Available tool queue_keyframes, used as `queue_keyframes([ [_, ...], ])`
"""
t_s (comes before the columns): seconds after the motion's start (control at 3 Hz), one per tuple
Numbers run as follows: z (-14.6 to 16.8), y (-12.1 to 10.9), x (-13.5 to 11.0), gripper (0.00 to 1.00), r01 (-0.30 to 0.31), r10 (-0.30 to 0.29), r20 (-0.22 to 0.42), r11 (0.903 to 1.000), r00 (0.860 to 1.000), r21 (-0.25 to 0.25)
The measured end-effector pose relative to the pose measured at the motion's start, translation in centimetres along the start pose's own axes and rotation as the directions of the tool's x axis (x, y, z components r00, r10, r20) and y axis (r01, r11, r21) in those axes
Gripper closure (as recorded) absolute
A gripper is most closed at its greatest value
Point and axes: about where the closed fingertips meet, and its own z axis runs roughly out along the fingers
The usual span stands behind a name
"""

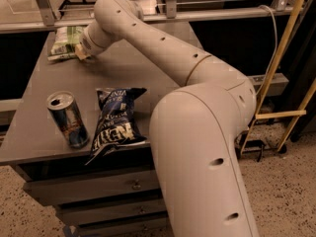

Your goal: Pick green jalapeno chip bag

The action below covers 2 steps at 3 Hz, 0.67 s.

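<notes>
**Gripper at the green bag, far corner**

The green bag [65, 39] lies flat at the table's [128, 75] far left corner, toward 10 o'clock in the view. A can [67, 119] stands upright near the front edge, at 8 o'clock. The gripper [81, 54] sits at the green bag's 4 o'clock edge, mostly hidden by the wrist; whether it is clenched or released I cannot tell. A blue bag [117, 122] lies just beside the can, at its 3 o'clock. The arm [197, 112] stretches over the table from 5 o'clock.
</notes>
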Motion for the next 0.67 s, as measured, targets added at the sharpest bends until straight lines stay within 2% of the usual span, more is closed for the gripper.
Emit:
queue_keyframes([
  [0.67, -0.02, 0.01, -0.02, 1.0, 0.0, 0.0, 0.0, 1.0, 1.0, 0.0],
])
